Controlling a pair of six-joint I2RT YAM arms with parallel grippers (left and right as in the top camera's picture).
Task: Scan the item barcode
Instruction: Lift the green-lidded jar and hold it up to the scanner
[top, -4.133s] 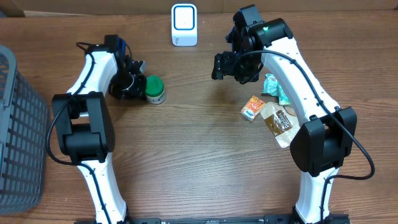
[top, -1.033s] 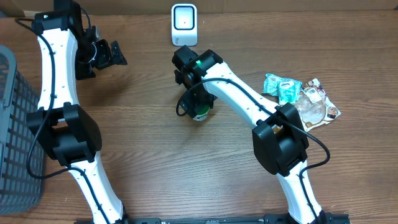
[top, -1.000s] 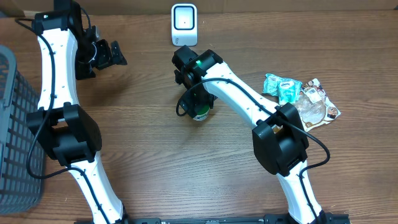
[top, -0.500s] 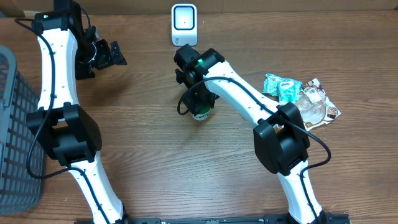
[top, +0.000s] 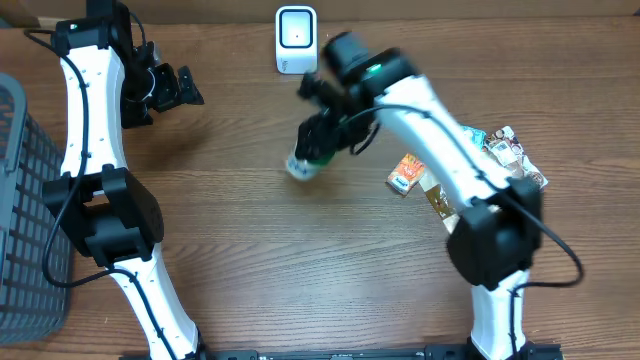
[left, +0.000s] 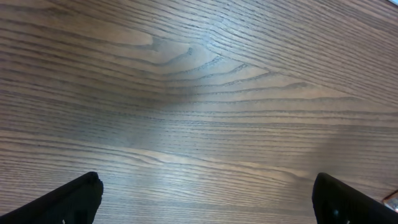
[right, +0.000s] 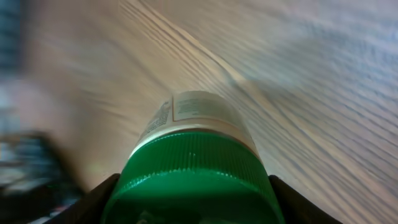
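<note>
Up comes the white plastic bottle with green lid (top: 300, 166), clamped by the right gripper (top: 319, 149); the left gripper (top: 183, 88) gapes. Next, face its label toward the white scanner box (top: 296, 40) at the table's back edge.

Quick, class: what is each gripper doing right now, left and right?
Left gripper: open, holding nothing.
Right gripper: closed on the green-capped bottle.
</note>
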